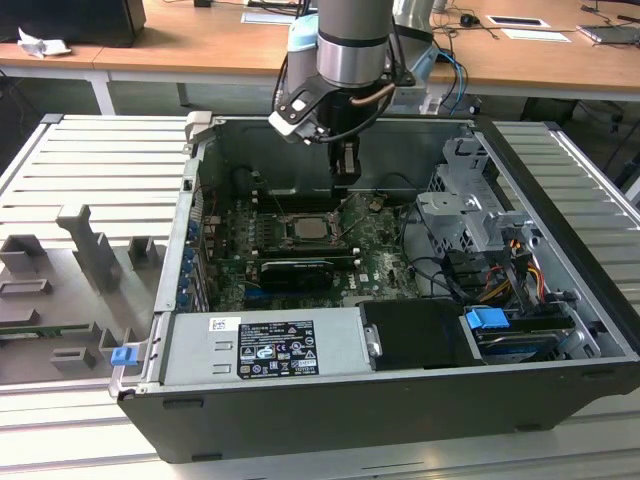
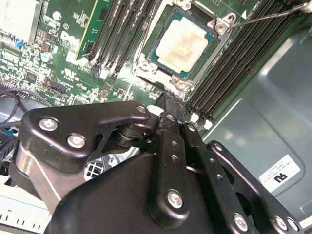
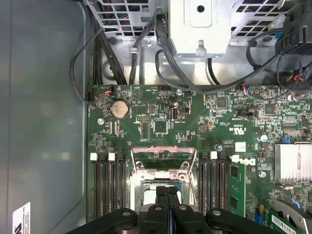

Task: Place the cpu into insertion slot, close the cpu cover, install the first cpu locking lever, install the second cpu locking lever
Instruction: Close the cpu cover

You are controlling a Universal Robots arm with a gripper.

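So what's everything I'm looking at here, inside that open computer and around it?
computer case: one, black, open, on the ribbed metal table
circuit board: one, green, inside the case
cpu: one, pale silvery, mid-board
cpu cover: one, silver, open, beside the cpu
memory slots: two banks, black, either side of the cpu
graphics card: one, black, beside the cpu
power supply: one, silver-grey, at the case's near edge
drive cage: one, grey, the exterior view's right
cables: several, black, at the board's edge
coin battery: one, silver, on the board
fixtures: several, grey, the exterior view's left
arm: one, grey, above the case
gripper: one, black, shut, at the cover's edge
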